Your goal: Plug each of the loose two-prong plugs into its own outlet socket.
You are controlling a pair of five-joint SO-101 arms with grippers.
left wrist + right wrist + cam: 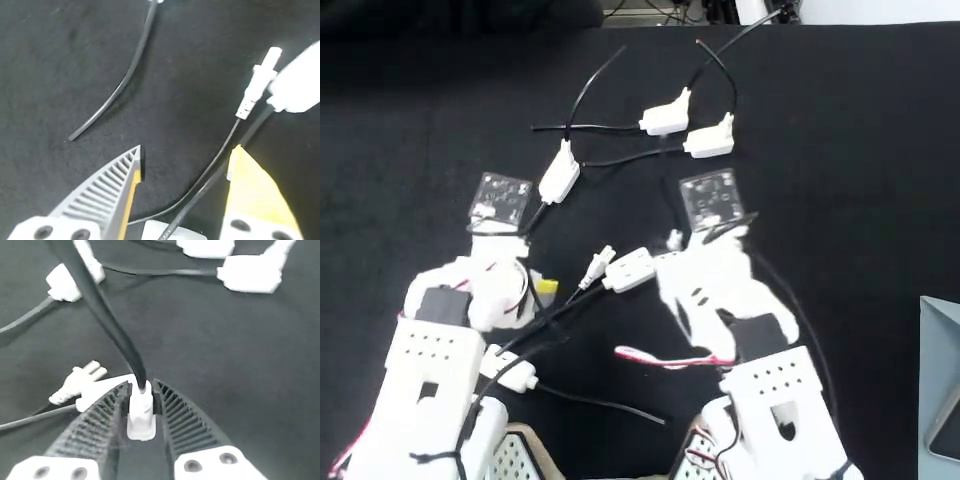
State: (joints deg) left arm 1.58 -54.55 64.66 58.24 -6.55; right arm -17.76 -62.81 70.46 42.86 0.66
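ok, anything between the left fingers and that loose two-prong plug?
Yes. The left gripper is open, and two black cables run through the gap between its fingers toward the two-prong plug. A white socket lies right beside the plug, so a grasp there looks tight.

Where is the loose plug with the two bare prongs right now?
High view: the two-prong plug lies near the middle of the black table, right beside a white socket, on the socket's left.
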